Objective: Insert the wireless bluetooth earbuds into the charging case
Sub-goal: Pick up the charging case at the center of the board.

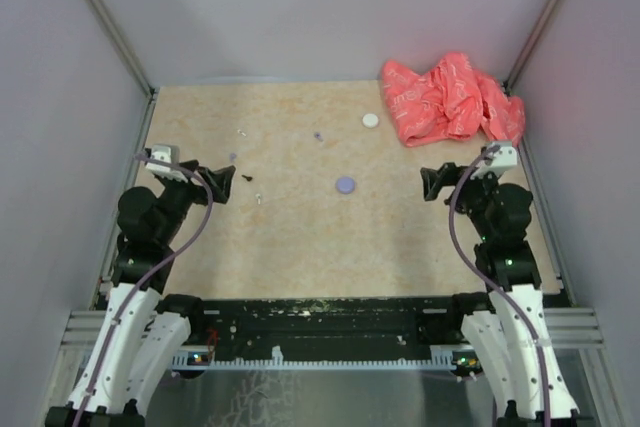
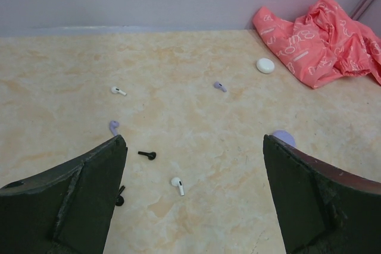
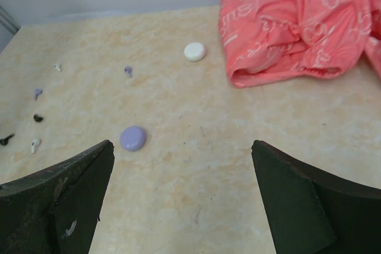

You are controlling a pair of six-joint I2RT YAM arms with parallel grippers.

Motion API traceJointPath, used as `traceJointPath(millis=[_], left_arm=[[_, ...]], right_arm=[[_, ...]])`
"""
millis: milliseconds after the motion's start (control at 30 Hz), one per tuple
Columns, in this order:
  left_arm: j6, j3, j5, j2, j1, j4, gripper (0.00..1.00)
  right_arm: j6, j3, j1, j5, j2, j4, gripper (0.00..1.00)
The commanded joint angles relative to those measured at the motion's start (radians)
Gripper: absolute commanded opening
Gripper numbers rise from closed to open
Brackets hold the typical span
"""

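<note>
Standing wide apart, the fingers of the left gripper (image 1: 222, 185) hold nothing. The right gripper (image 1: 432, 184) is equally spread and empty. In the overhead view the black earbud (image 2: 147, 155) lies just beside the left gripper at 3 o'clock. In the left wrist view its stem runs from 9 to 3. The lavender case (image 1: 346, 185) rests between the two arms. The left arm is nearer the earbud, and its wrist probably needs turning to pinch across the stem.
</note>
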Motion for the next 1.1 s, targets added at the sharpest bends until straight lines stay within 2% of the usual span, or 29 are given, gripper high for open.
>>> traceJointPath(millis=[0, 167, 367, 567, 800, 1067], left_arm=[[-0.013, 0.055, 0.096, 0.054, 0.006, -0.066, 1.00], [-0.010, 0.060, 0.281, 0.133, 0.006, -0.020, 1.00], [-0.011, 0.092, 0.320, 0.193, 0.007, -0.060, 0.99], [-0.021, 0.086, 0.304, 0.203, 0.008, -0.054, 0.99], [-0.030, 0.080, 0.283, 0.212, 0.011, -0.052, 0.99], [-0.042, 0.075, 0.281, 0.220, 0.016, -0.042, 0.99]], right_arm=[[0.054, 0.075, 0.006, -0.171, 0.151, 0.076, 0.98], [0.089, 0.075, 0.012, -0.250, 0.317, 0.151, 0.98], [0.082, 0.056, 0.081, -0.247, 0.496, 0.274, 0.98], [0.034, 0.123, 0.180, -0.208, 0.686, 0.304, 0.98], [0.004, 0.259, 0.329, -0.049, 0.900, 0.255, 0.97], [0.001, 0.437, 0.499, 0.295, 1.126, 0.164, 0.93]])
